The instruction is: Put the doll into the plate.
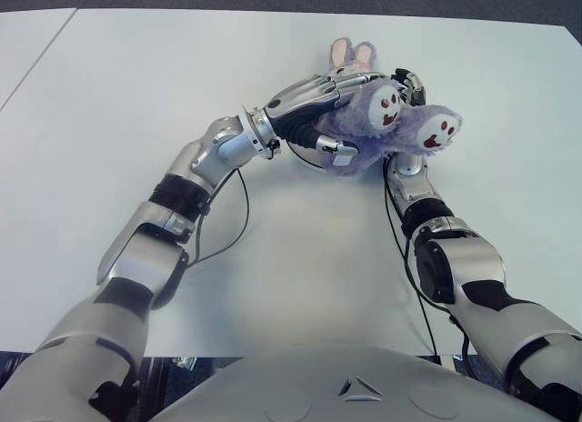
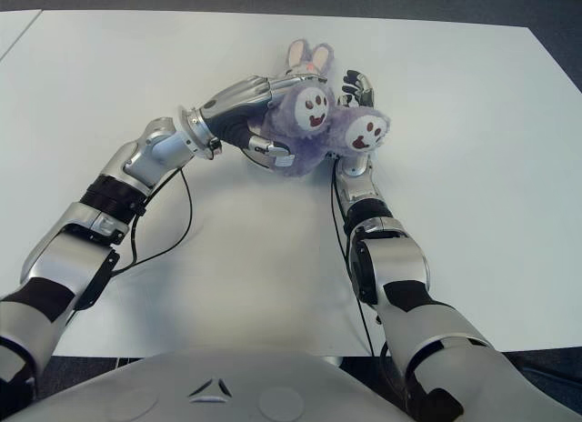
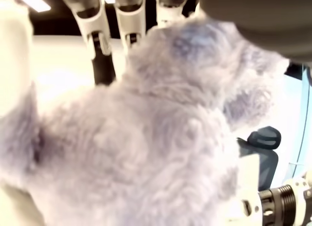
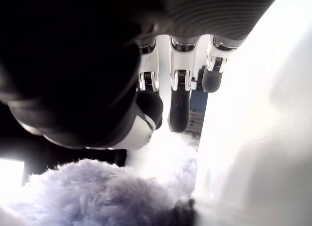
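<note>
A fluffy purple rabbit doll [image 1: 382, 122] with pink-lined ears and white foot soles hangs just above the white table [image 1: 136, 95], at its far middle. My left hand [image 1: 338, 113] is opening around its body, fingers over the top and thumb below; its fur [image 3: 156, 138] fills the left wrist view. My right hand [image 1: 411, 84] stands right behind the doll's feet, fingers [image 4: 178, 104] straight and open, holding nothing, with fur [image 4: 97, 192] close by. A thin curved edge [image 1: 305, 160] shows under the doll; I cannot tell whether it is the plate.
Black cables [image 1: 238, 213] trail from both wrists across the table. The table's far edge [image 1: 273, 10] meets dark floor. A seam to a second table [image 1: 36, 54] runs at the far left.
</note>
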`<action>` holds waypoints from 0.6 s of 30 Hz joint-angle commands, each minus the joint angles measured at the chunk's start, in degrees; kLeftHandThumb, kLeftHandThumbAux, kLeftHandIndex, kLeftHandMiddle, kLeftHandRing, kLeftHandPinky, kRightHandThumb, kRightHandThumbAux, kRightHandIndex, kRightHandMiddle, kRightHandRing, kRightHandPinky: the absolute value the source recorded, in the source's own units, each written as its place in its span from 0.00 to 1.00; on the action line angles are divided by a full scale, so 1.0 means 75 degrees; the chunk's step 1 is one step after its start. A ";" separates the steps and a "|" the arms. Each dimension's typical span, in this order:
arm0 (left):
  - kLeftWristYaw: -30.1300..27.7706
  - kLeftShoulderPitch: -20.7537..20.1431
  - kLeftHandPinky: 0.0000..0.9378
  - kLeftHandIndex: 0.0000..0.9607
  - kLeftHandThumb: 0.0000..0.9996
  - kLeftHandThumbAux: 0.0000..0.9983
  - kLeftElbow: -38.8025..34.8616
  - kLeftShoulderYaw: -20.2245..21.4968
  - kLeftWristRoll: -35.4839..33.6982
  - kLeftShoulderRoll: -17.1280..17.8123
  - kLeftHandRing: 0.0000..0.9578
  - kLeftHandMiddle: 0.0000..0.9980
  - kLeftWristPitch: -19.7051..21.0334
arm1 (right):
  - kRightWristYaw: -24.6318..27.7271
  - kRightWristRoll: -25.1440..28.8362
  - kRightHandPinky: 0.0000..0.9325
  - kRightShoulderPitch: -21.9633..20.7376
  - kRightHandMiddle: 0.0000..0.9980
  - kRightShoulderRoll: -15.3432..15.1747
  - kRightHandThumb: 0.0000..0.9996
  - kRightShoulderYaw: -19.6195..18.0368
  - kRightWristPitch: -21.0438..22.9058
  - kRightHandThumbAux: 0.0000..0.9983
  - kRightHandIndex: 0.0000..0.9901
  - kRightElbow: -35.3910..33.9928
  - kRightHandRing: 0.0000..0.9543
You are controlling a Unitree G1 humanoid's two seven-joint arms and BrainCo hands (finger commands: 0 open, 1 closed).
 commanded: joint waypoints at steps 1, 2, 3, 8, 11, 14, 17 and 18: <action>-0.0869 0.0641 0.00 0.00 0.19 0.11 -0.0058 -0.0390 -0.0084 0.0265 0.00 0.00 0.0000 | -0.0109 -0.0420 0.00 0.2495 0.22 0.1214 0.88 0.0408 0.0234 0.85 0.20 0.1449 0.25; -0.0891 0.0652 0.00 0.00 0.19 0.11 -0.0075 -0.0387 -0.0111 0.0281 0.00 0.00 -0.0030 | -0.0134 -0.0430 0.00 0.2488 0.22 0.1218 0.88 0.0425 0.0263 0.85 0.20 0.1451 0.25; -0.0926 0.0683 0.00 0.00 0.20 0.10 -0.0134 -0.0379 -0.0160 0.0315 0.00 0.00 -0.0064 | -0.0149 -0.0440 0.00 0.2479 0.22 0.1219 0.89 0.0442 0.0306 0.84 0.20 0.1454 0.25; -0.1108 0.0798 0.00 0.00 0.21 0.10 -0.0379 -0.0332 -0.0374 0.0448 0.00 0.00 -0.0121 | -0.0171 -0.0452 0.00 0.2461 0.20 0.1231 0.92 0.0482 0.0402 0.83 0.20 0.1462 0.28; -0.1200 0.0847 0.00 0.00 0.21 0.12 -0.0488 -0.0315 -0.0462 0.0506 0.00 0.00 -0.0118 | -0.0146 -0.0431 0.00 0.2458 0.19 0.1237 0.94 0.0462 0.0419 0.81 0.19 0.1464 0.30; -0.1270 0.0874 0.00 0.00 0.20 0.13 -0.0547 -0.0302 -0.0501 0.0576 0.00 0.00 -0.0144 | -0.0151 -0.0431 0.00 0.2453 0.20 0.1255 0.94 0.0444 0.0430 0.81 0.19 0.1464 0.31; -0.1344 0.0950 0.00 0.00 0.21 0.14 -0.0686 -0.0268 -0.0540 0.0714 0.00 0.00 -0.0210 | -0.0170 -0.0468 0.00 0.2450 0.20 0.1253 0.96 0.0452 0.0462 0.79 0.19 0.1466 0.35; -0.1382 0.0989 0.00 0.00 0.21 0.14 -0.0750 -0.0248 -0.0579 0.0775 0.00 0.00 -0.0235 | -0.0206 -0.0503 0.00 0.2446 0.20 0.1248 0.96 0.0478 0.0493 0.78 0.19 0.1469 0.35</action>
